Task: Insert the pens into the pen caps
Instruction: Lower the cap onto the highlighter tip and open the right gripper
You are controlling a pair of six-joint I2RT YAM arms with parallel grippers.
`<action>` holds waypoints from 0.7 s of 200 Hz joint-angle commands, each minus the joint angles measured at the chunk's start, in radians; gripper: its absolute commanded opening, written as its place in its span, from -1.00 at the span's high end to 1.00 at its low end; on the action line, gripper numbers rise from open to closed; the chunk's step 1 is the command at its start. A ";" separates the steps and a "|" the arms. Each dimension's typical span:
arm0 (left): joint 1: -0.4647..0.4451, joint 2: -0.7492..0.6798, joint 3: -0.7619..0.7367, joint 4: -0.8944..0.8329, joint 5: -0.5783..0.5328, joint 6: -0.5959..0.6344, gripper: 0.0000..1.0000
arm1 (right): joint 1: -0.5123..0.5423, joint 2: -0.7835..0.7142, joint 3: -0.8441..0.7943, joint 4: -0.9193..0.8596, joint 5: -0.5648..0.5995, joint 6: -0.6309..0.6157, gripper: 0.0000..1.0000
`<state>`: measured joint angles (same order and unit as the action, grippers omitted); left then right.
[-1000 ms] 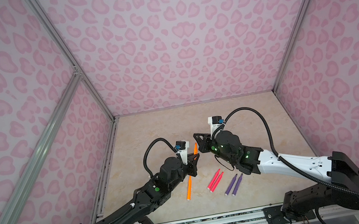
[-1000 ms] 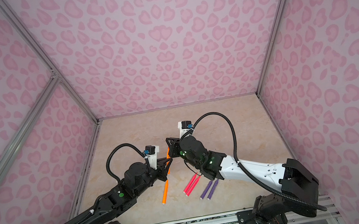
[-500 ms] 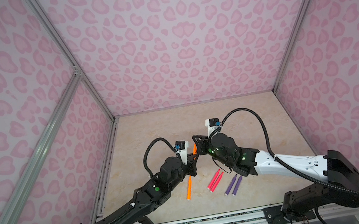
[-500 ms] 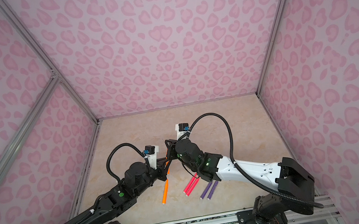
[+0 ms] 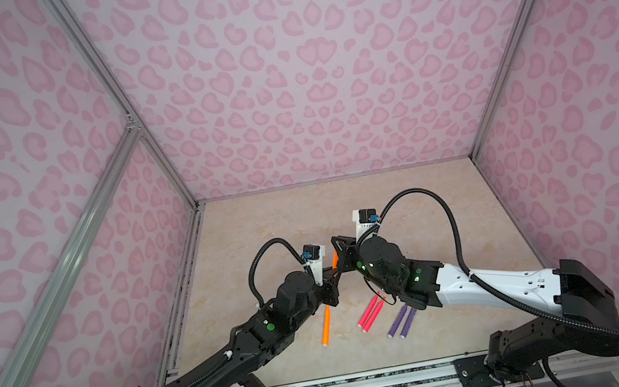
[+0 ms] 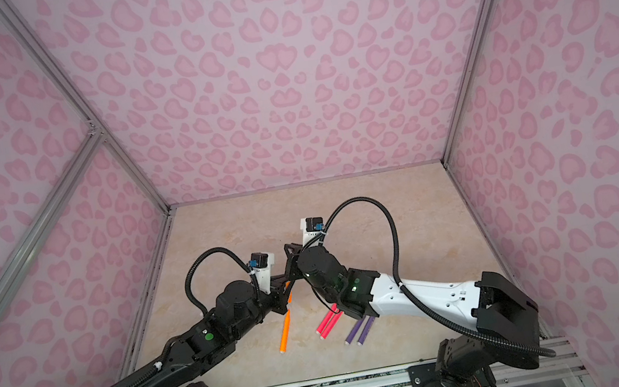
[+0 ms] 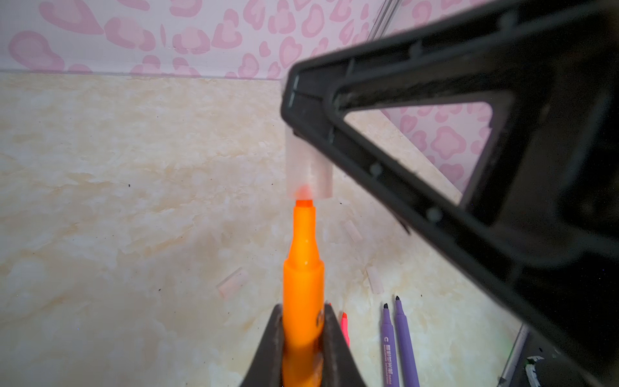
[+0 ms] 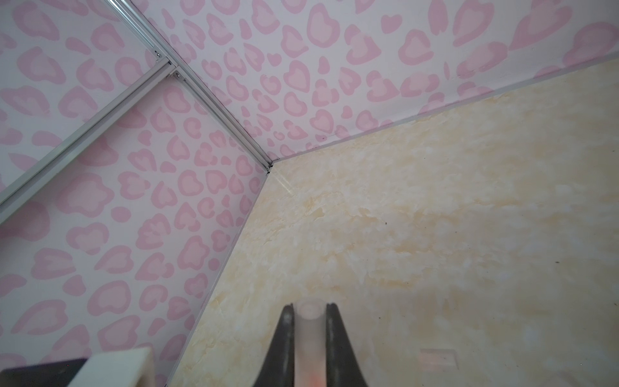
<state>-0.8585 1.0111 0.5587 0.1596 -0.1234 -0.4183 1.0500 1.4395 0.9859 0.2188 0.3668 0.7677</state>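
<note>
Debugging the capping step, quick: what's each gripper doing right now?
Left gripper: shut on an orange pen.
Right gripper: shut on a clear cap.

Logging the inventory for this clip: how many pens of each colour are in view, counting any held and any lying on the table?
Orange pens: 2, one of them held in the left gripper
Pink-red pens: 2
Purple pens: 2
Total: 6
</note>
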 commanded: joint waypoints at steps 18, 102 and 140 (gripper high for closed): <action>0.006 -0.011 0.004 0.038 -0.030 -0.005 0.92 | 0.015 0.040 0.021 -0.025 -0.026 -0.003 1.00; 0.010 -0.018 0.007 -0.011 -0.103 -0.023 0.92 | 0.015 0.033 0.020 -0.045 -0.011 -0.007 1.00; 0.018 0.001 0.015 -0.027 -0.114 -0.033 0.92 | 0.015 0.024 0.011 -0.025 -0.044 -0.016 1.00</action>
<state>-0.8494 0.9997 0.5610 0.1329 -0.1692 -0.4335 1.0622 1.4734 1.0103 0.1886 0.3511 0.7643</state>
